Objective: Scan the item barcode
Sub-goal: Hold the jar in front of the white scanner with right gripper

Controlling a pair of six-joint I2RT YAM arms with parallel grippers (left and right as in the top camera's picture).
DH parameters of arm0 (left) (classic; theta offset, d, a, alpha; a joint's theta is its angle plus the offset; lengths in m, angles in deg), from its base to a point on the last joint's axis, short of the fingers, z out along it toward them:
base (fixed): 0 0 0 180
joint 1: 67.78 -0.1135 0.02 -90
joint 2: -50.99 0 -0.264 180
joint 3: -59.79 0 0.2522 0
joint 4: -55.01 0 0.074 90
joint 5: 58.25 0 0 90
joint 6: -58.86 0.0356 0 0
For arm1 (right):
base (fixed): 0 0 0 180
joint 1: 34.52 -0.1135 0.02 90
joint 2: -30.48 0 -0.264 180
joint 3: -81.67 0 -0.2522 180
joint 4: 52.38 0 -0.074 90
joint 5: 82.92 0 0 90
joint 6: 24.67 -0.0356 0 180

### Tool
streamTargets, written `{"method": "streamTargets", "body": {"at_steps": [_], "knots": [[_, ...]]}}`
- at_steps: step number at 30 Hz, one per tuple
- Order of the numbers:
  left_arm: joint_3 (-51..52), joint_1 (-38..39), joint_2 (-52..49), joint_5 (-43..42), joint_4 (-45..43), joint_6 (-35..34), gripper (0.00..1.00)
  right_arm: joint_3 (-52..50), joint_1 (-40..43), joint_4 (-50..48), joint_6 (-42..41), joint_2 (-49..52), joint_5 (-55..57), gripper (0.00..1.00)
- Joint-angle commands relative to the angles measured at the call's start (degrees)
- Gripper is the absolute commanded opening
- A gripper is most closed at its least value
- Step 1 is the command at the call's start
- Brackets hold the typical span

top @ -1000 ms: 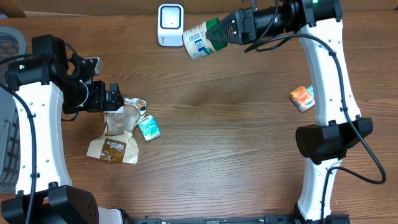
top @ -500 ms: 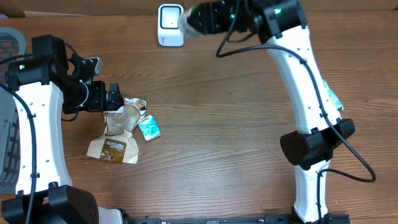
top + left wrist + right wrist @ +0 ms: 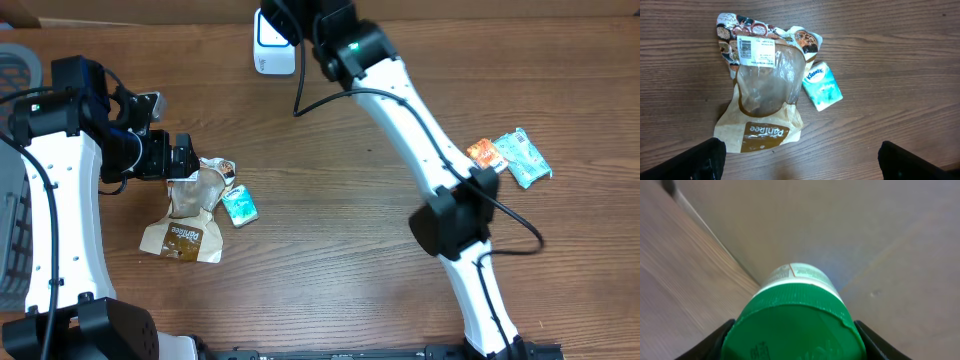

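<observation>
Green-capped bottle [image 3: 795,280] in right pincer [image 3: 792,339] at table's [image 3: 350,210] far edge

A brown wood-grain table [image 3: 330,200] carries everything. At its far edge stands a white rounded barcode scanner [image 3: 272,45]. Toward the left, a crumpled brown paper bag with a clear window [image 3: 190,215] lies flat, and a small teal tissue packet [image 3: 239,206] touches its right edge. Well apart, near the right side, an orange snack packet [image 3: 485,156] and a teal foil packet [image 3: 526,158] lie just beside each other.
</observation>
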Motion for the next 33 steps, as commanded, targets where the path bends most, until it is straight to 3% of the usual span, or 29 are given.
{"method": "streamTargets", "body": {"at_steps": [1, 14, 22, 33], "knots": [[-0.1, -0.1, -0.3, -0.6, 0.0, 1.5, 1.0, -0.2, 0.6, -5.7, 15.6, 4.9, 1.9, 0.5], [-0.1, -0.1, -0.3, -0.6, 0.0, 1.5, 1.0, -0.2, 1.3, -20.9, 28.8, 13.9, 2.7, 0.49], [-0.1, -0.1, -0.3, -0.6, 0.0, 1.5, 1.0, -0.2, 2.4, -20.9, 43.1, 14.0, 3.1, 0.5], [-0.1, -0.1, -0.3, -0.6, 0.0, 1.5, 0.99, -0.2, 3.3, -19.9, 46.4, 14.0, 0.1, 0.5]]}}
